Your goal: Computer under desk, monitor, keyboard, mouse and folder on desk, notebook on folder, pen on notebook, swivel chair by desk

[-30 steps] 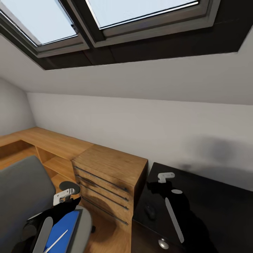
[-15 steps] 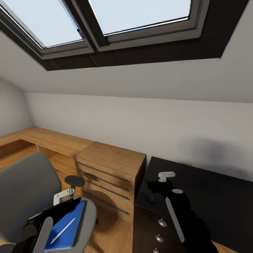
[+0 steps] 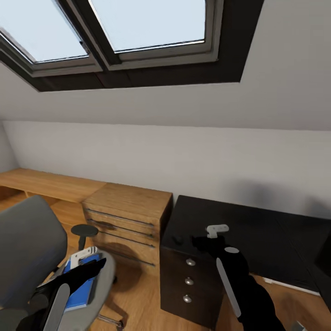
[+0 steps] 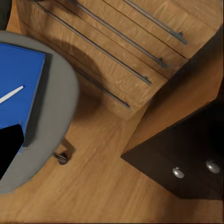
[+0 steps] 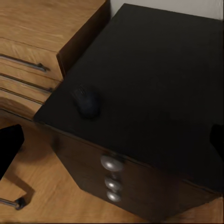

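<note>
Leftmost, on the grey seat of the swivel chair (image 3: 27,243), the blue folder (image 3: 80,282) lying flat, with the white pen (image 4: 10,95) resting across its cover as seen from the left wrist. Just above the folder's near end, the left tool (image 3: 94,265), hovering and gripping nothing that can be made out; cannot tell whether its jaws stand apart or together, with just one dark finger (image 4: 9,149) visible at the picture's edge. Next along, a light wooden drawer chest (image 3: 128,216) standing against the wall, touching or just beside the end of the black table (image 3: 257,230). On the table, near the front corner above the three-knob drawer unit (image 3: 190,262), the small black mouse (image 3: 177,239), apart from anything else. Close beside it and over the table's front edge, the right tool (image 3: 202,241), spread wide and empty, with one finger (image 5: 9,144) at each side of the wrist picture and the mouse between and beyond them. Judged from this: mouse already on the table, so that part probably done or nearly so; folder and pen not yet moved from the chair; chair near the table's end but likely not yet in its final place. Nothing to report on the notebook, keyboard, monitor or computer.
</note>
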Available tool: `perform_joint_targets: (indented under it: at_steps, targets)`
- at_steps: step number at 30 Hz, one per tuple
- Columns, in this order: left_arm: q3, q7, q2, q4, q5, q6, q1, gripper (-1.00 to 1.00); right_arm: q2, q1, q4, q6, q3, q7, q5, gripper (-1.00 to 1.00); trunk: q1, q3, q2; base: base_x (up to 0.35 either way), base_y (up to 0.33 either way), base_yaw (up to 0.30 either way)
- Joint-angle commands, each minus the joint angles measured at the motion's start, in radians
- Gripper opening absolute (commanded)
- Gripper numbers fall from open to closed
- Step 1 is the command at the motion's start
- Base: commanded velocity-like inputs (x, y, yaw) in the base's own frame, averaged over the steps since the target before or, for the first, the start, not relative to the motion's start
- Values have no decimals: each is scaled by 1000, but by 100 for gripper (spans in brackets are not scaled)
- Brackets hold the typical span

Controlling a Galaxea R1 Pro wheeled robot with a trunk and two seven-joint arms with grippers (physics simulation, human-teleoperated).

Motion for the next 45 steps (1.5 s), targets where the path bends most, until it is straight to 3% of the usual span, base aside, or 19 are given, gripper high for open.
perform_joint_targets:
  at_steps: [1, 23, 35, 45]
  targets:
    - [0, 9, 0, -2, 11, 5, -1, 100, 0, -1, 0, 5, 1, -2, 2, 100, 0, -2, -1, -325, -115, -241]
    - [0, 9, 0, -2, 11, 5, -1, 100, 1, -1, 4, -2, 2, -2, 0, 100, 0, -4, -1, -299, -138, -36]
    - [0, 7, 0, -2, 12, 5, -1, 100, 1, -1, 10, -3, 3, -2, -1, 100, 0, -4, -1, -325, 101, -20]
    - [0, 7, 0, -2, 13, 5, -1, 100, 1, -1, 10, -3, 3, -2, -1, 100, 0, -4, -1, -242, 154, -178]
